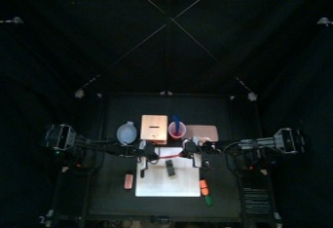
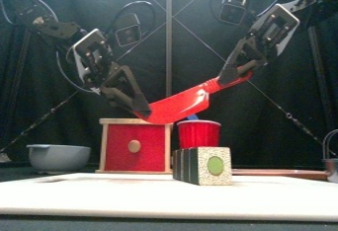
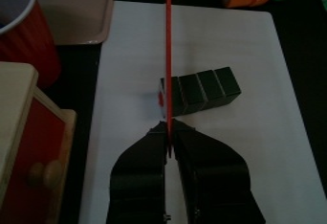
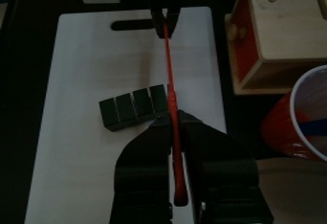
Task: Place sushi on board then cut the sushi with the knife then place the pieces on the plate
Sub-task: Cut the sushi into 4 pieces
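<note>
At board centre: sushi roll (image 2: 203, 164) lies on the white board (image 2: 79, 197), dark green blocks joined in one row, no cut seen.
Over the roll: red knife (image 2: 183, 103) hangs slanted in the air, well clear of the blocks; from both wrist views its line crosses one end of the row.
Left gripper (image 3: 167, 130): jaws pressed together on the thin end of the knife, likely the blade.
Right gripper (image 4: 170, 123): jaws pinching the thicker end, likely the handle.
Step, by my reading: roll placed; knife shared between both arms, cut not begun.
Behind the board: red cup (image 2: 199, 133) just beside the wooden box (image 2: 136, 146); blue-grey bowl (image 2: 59, 156) further left.
Plate: flat pink patch right of the cup reads as the pink tray (image 1: 204, 131); empty as far as I can tell.
Risk one: two arms on one rigid knife. Uneven motion could twist it or pull it out of a grip.
Risk two: cut line sits off-centre, so a downward press may push the roll sideways or tip the end block rather than part it.
Risk three: cup stands near the knife's path; a low descent could knock it.
</note>
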